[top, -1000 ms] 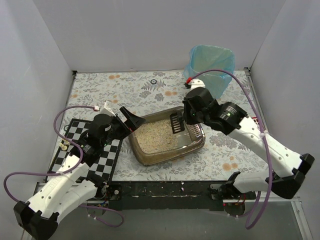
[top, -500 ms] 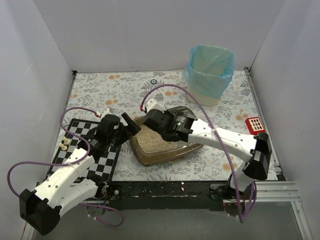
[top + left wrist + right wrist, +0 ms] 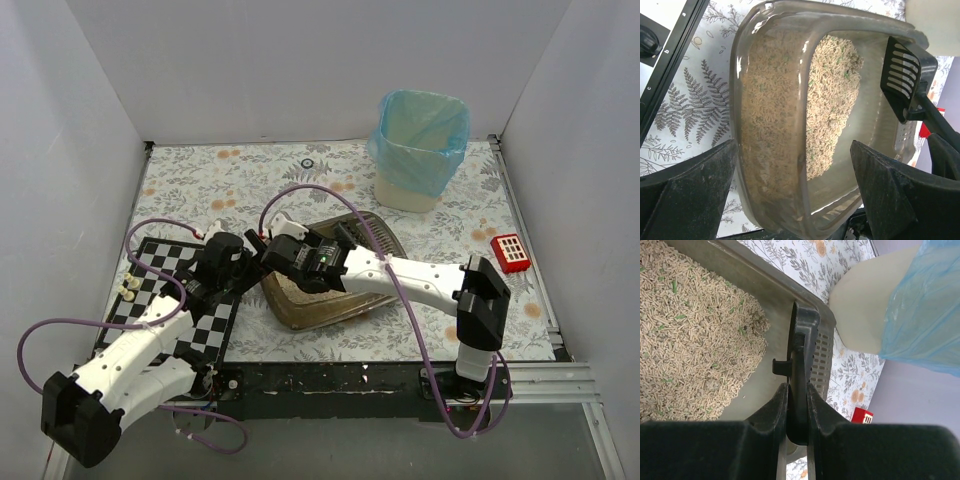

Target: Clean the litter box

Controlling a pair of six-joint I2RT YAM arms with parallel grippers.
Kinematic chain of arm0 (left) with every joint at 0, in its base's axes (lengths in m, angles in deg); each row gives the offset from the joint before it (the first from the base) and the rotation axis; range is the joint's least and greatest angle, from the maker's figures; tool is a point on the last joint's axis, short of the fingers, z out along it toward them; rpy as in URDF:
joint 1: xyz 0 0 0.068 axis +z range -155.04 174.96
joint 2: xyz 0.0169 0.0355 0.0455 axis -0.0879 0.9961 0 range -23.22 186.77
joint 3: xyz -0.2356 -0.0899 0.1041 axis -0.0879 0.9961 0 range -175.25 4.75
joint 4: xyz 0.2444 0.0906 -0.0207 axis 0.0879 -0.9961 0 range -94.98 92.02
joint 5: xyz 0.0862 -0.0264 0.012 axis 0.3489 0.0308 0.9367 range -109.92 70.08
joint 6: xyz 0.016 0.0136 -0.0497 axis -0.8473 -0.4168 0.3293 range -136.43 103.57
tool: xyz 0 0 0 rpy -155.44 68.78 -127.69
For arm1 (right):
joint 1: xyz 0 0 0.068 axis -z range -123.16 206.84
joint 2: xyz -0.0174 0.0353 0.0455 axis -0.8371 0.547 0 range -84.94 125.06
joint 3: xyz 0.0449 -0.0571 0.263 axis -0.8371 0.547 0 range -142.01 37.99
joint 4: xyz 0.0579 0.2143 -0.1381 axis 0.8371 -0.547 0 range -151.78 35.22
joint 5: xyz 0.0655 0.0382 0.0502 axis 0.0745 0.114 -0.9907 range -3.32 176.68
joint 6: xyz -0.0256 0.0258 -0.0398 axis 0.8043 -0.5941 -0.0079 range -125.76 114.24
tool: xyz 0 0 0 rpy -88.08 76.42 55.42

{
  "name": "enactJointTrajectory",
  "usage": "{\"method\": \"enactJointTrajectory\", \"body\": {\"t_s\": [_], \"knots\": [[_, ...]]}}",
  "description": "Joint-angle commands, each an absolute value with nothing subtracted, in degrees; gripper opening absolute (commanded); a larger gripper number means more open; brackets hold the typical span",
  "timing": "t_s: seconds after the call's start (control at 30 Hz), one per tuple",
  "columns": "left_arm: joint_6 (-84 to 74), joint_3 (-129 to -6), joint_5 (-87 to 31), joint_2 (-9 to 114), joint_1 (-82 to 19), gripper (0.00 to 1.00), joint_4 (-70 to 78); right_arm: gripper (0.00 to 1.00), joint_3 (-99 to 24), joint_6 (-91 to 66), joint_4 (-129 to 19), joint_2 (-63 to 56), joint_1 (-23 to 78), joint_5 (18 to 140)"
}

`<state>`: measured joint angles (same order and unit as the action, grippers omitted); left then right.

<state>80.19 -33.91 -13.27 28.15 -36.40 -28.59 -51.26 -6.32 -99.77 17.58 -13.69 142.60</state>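
**A:** Well, item one: the litter box. Location?

**B:** On the table, just beside the right edge of the chessboard. It is a shallow brown translucent tray with beige pellet litter heaped unevenly inside.

**A:** Handling?

**B:** Judged stiff in the wall, smooth and likely slippery. The weight sits in the loose litter, which would slide if the tray tips. Best hold is probably the rim on the chessboard side, pinched over the wall and kept level.

**A:** Item two: left gripper?

**B:** At the tray's chessboard-side end. Jaws are spread wide to either side of that end and hold nothing.

**A:** Item three: right gripper?

**B:** Jaws are clamped on the handle of the black slotted scoop. Its blade sits over the tray's side farthest from the chessboard.

**A:** Other?

**B:** Blue-bagged bin, well apart from the chessboard, far right.
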Motion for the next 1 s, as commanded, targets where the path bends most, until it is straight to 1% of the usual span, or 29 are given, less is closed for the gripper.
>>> {"method": "enactJointTrajectory", "body": {"t_s": [0.0,0.13,0.2,0.4,0.67,0.83,0.97], "knots": [[81.0,-32.4,-13.5,27.8,-36.5,0.95,-27.2,0.01,-47.9,-0.5,-91.4,17.0,-13.2,145.8],[81.0,-32.6,-10.8,28.9,-36.5,0.93,-29.5,0.01,-44.1,0.0,-90.1,17.0,-13.3,145.0],[81.0,-32.2,-10.9,29.2,-36.5,0.93,-29.5,0.01,-41.6,1.9,-87.2,16.5,-13.3,144.4],[81.1,-31.3,-11.4,29.6,-36.5,0.91,-28.7,0.01,-37.6,5.7,-82.5,16.4,-14.4,138.0],[81.1,-31.1,-11.7,29.3,-36.5,0.91,-28.4,0.01,-40.7,7.0,-83.3,18.5,-19.2,133.1],[81.1,-30.9,-11.6,29.1,-36.5,0.91,-28.6,0.01,-43.7,2.2,-86.7,16.0,-20.2,124.4],[81.2,-30.7,-11.5,29.1,-36.5,0.91,-28.6,0.01,-43.7,0.8,-85.5,12.2,-20.2,116.2]]}}
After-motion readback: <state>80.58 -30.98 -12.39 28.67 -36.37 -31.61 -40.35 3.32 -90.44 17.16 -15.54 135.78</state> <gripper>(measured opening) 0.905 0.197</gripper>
